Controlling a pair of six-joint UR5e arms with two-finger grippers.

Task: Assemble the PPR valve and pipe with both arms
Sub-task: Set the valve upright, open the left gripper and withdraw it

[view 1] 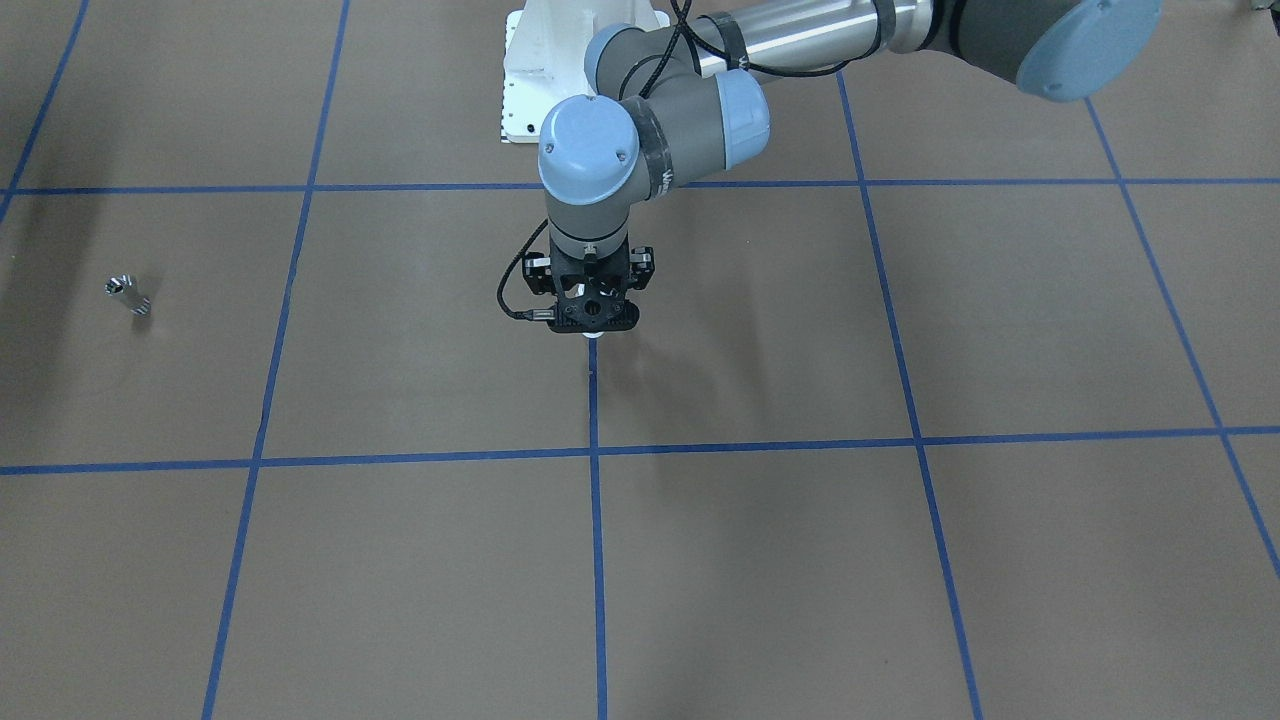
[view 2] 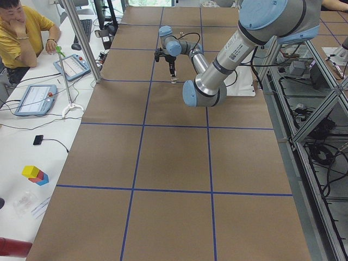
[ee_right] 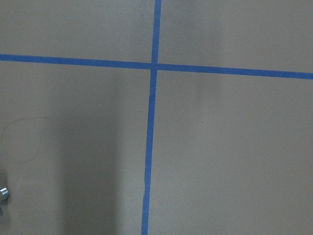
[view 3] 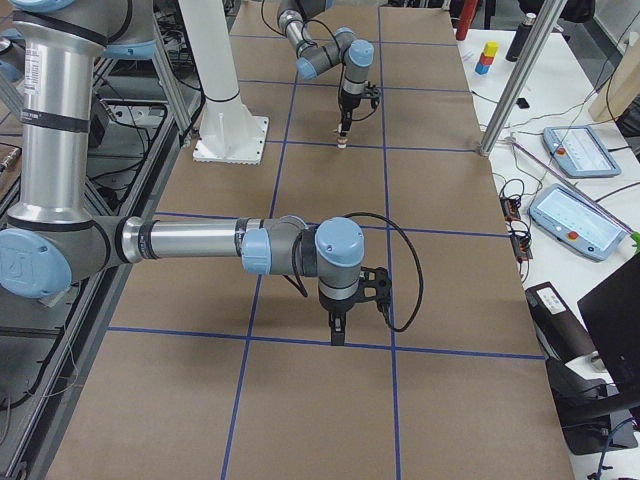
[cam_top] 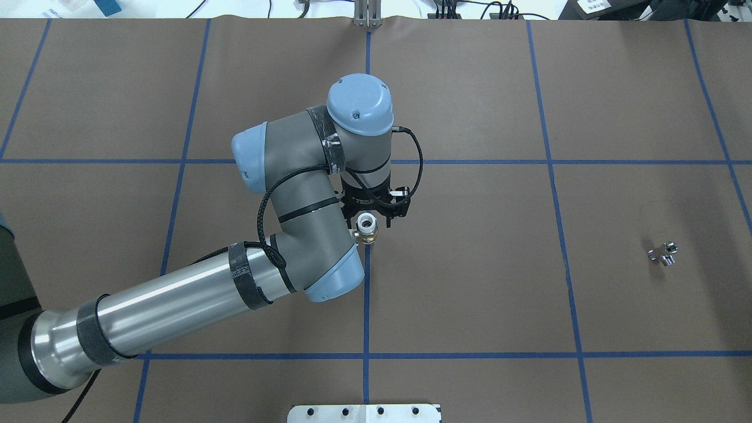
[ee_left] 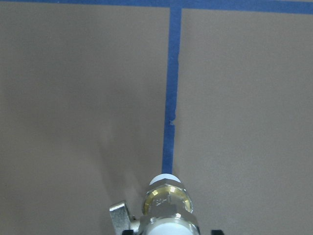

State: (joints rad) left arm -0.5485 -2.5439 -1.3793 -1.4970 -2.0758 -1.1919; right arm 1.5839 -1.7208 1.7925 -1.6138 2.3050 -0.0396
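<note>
Landmark: white pedestal base, sitting at the robot-side edge of the desk; every place below is being given off it.
Left arm: reaching out past the base over the middle of the desk, wrist pointing straight down.
Left pincer: open around the PPR valve, fingers standing clear of its upper part on both sides. In the left wrist view the valve and dark finger edges are showing at the bottom.
PPR valve: standing upright straight out in front of the base, over the blue tape line that is running away from the base. White open end is facing up, brass band is showing under it, and the small lever is sticking out sideways. The lower end is touching the desk.
Pipe: lying on the desk well off to the robot's right of the base and well apart from the valve, with nothing touching it. It is just peeking in at the lower left edge of the right wrist view.
Right arm: stretching out over the desk, well away from the base on the robot's right.
Right pincer: pointing down well above the desk beside a blue tape line. It is showing only in the right side view, so spread or pressed together: cannot tell.
</note>
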